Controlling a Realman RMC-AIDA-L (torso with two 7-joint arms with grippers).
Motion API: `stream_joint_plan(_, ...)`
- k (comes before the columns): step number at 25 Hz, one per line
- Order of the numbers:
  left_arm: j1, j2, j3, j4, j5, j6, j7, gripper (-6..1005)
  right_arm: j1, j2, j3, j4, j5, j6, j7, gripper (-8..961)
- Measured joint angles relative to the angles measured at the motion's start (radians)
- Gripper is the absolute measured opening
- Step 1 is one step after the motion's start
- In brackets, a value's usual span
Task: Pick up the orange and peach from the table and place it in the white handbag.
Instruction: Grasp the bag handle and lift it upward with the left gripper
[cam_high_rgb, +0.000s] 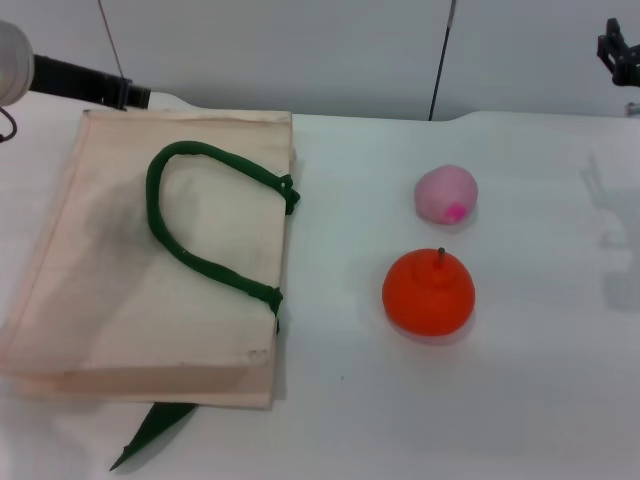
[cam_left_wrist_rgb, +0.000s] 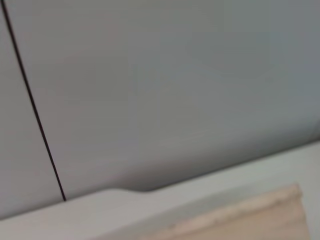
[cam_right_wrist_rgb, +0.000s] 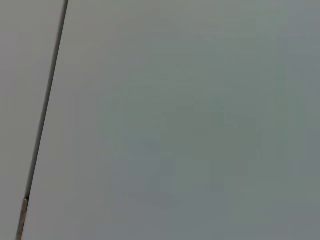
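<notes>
Smooth round orange (cam_high_rgb: 428, 292), fuzzy peach (cam_high_rgb: 446, 194), flat fabric handbag (cam_high_rgb: 120, 300)

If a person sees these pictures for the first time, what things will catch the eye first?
The bright orange stands out most, on the white table right of centre, with the smaller pink peach just behind it, apart from it. To the left lies the big cream handbag, flat, its green handles curved on top. The left gripper sits at the far left edge and the right gripper at the far right, both away from the fruit.

Left arm (cam_high_rgb: 70, 75) moving, right gripper (cam_high_rgb: 620, 50) apparently parked.
</notes>
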Motion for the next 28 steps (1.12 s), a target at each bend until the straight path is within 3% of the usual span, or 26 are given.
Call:
stream_joint_plan(13, -0.066, -0.004, 0.032, -0.058, 0.209, -0.167, 0.0, 344, 0.001, 0.0, 0.0, 0.0, 0.0, 0.0, 0.0, 790)
stream_joint_plan(20, -0.069, -0.007, 0.057, -0.092, 0.228, -0.141, -0.021, 342, 0.001, 0.0, 0.0, 0.0, 0.0, 0.0, 0.0, 790)
stream_joint_plan(28, -0.07, -0.008, 0.065, -0.138, 0.158, -0.039, -0.082, 339, 0.001, 0.0, 0.0, -0.001, 0.0, 0.0, 0.0, 791)
